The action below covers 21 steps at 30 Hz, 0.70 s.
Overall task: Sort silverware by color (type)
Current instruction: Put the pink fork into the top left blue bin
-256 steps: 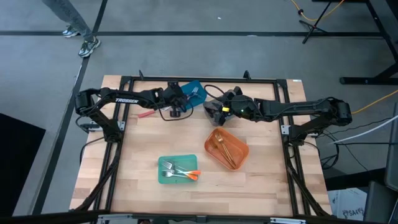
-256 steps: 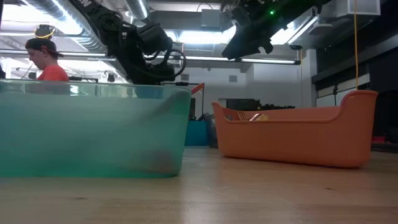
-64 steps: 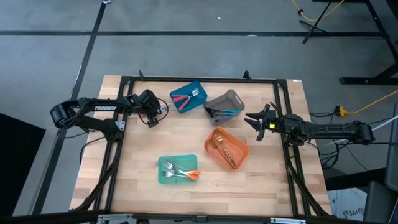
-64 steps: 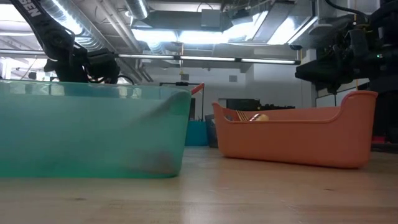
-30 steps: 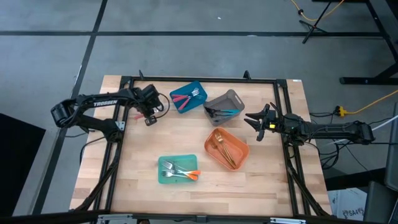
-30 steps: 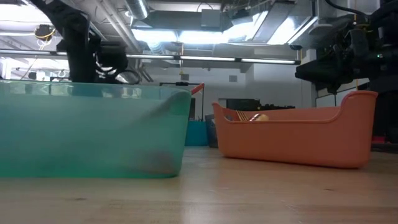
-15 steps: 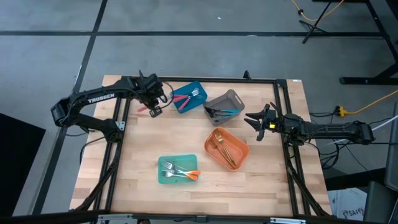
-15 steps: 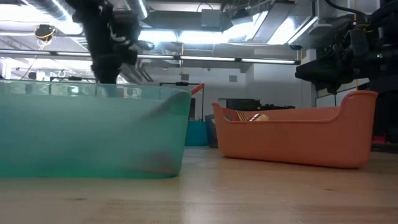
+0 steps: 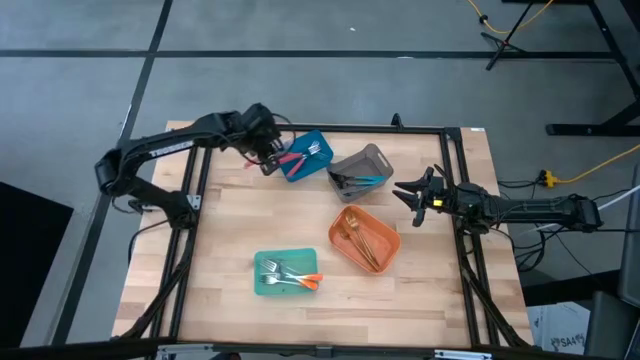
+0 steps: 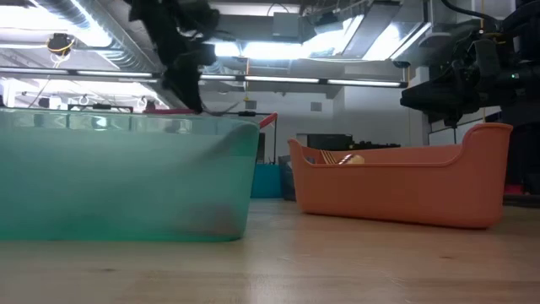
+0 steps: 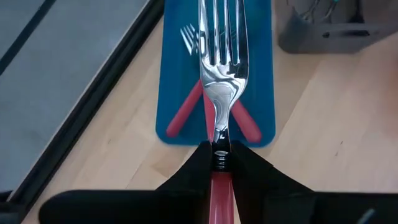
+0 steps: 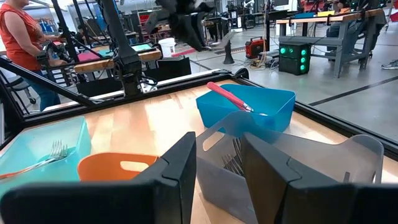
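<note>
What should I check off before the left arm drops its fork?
1. Left gripper shut on the pink fork: ok.
2. Fork over the blue bin: ok in the wrist view; tines point along it.
3. Bin already holds pink-handled forks, matching colour: ok.
4. Right gripper parked at the table's right edge, clear of the bin: ok.
5. Height of fork above the bin: still well clear of the rim.

White lettering on the left arm (image 9: 165,148), too small to read, other text on the white bag
</note>
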Each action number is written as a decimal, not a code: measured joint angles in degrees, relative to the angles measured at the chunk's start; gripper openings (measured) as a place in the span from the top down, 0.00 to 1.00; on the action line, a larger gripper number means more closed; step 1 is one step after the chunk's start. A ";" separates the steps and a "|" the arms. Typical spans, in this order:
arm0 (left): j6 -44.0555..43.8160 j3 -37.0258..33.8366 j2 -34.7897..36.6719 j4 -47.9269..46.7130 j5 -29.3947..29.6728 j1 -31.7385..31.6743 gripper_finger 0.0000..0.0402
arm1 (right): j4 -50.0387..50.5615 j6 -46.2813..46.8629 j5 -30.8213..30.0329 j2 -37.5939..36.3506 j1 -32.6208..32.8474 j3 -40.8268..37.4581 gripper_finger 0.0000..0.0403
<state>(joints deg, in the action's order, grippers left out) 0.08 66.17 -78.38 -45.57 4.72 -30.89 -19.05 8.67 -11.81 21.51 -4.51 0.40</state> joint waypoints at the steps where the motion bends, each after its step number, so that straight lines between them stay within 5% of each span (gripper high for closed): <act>1: 0.00 1.24 -1.60 0.00 -0.09 0.00 0.91 | 0.00 -0.01 0.00 0.01 0.00 0.00 0.71; 13: 4.73 22.00 -23.39 -4.72 -0.17 -0.02 0.91 | 0.00 0.00 0.02 0.01 0.00 0.00 0.71; 21: 5.16 25.71 -33.10 -8.51 -0.15 -0.02 0.91 | 0.07 -0.02 0.07 0.01 0.00 0.00 0.71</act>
<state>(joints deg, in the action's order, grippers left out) 5.23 91.88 -111.49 -54.08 4.57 -30.92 -18.98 8.65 -11.75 21.52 -4.51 0.40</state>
